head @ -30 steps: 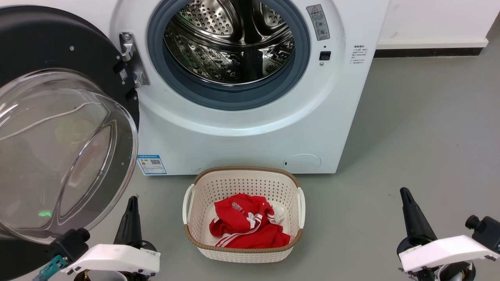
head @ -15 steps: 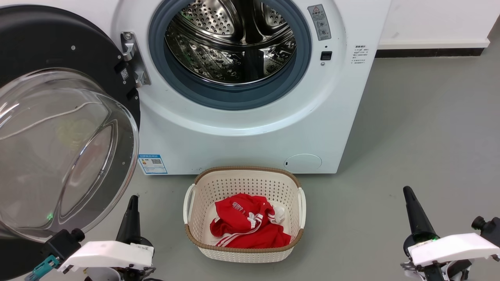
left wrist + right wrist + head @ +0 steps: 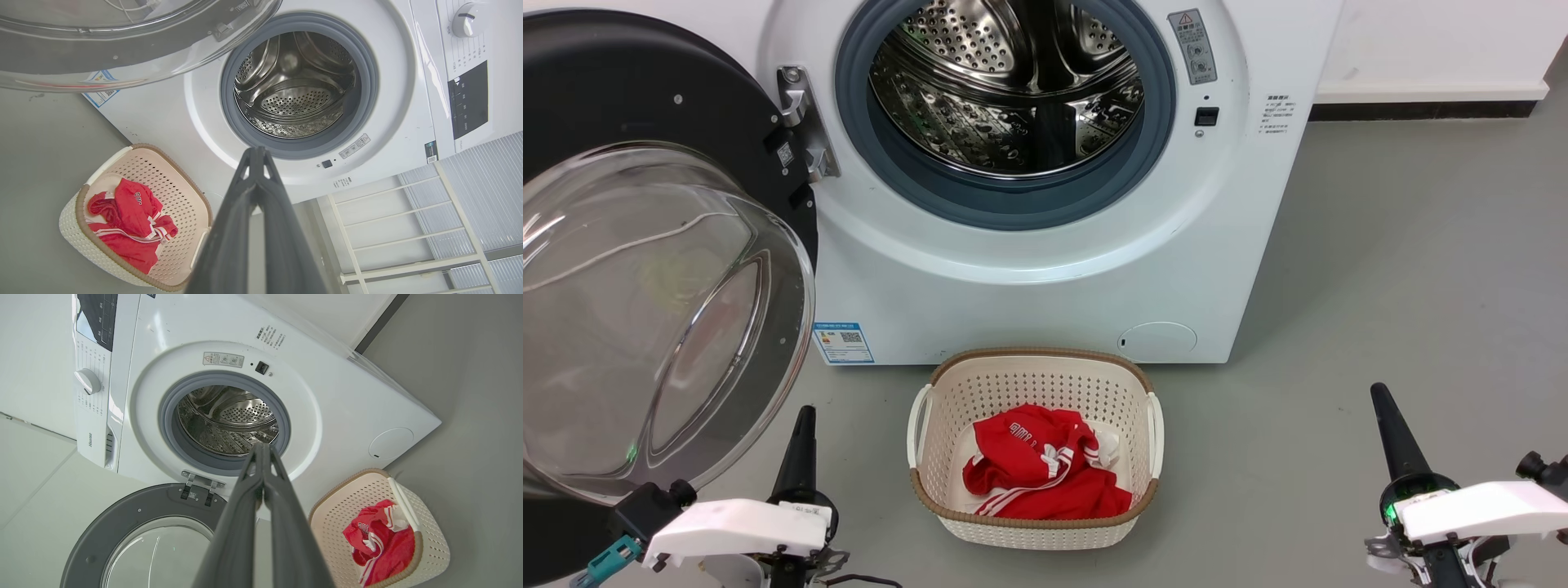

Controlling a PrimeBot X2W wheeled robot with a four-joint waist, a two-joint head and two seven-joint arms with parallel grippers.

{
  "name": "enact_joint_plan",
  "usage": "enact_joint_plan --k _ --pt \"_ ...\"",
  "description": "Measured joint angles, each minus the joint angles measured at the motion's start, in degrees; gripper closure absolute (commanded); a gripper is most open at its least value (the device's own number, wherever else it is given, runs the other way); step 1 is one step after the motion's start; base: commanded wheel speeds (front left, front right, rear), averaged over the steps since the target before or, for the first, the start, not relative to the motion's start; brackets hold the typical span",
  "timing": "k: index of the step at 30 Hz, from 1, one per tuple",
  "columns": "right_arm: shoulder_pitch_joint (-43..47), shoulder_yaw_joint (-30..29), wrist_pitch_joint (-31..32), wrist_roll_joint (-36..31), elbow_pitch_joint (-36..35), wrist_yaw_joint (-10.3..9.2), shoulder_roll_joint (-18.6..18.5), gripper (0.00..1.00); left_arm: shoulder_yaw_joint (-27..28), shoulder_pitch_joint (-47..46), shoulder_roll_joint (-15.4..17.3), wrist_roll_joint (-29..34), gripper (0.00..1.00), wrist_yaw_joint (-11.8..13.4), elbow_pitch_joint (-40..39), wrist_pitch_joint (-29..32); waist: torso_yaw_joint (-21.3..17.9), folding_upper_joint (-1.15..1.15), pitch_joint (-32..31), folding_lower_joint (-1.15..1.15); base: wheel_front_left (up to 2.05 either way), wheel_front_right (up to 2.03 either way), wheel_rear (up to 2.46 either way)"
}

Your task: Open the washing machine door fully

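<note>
The washing machine door hangs wide open to the left of the washing machine (drum fully exposed), so the opening looks done; the left gripper and right gripper, jaws pressed together and empty, need at most a final nudge.

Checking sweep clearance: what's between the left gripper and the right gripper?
In the head view, a cream laundry basket holding red clothing sits on the floor between the left gripper and right gripper.
</note>
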Motion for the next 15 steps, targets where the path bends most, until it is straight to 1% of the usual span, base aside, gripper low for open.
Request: enact_joint_plan --k 15 --pt "-0.9 -0.8 1.5 8.5 1.2 0.00 0.0 1.00 0.7 -1.0 -0.1 -9.1 1.00 -0.8 1.4 2.1 0.2 0.00 0.0 0.00 0.00 0.00 0.00"
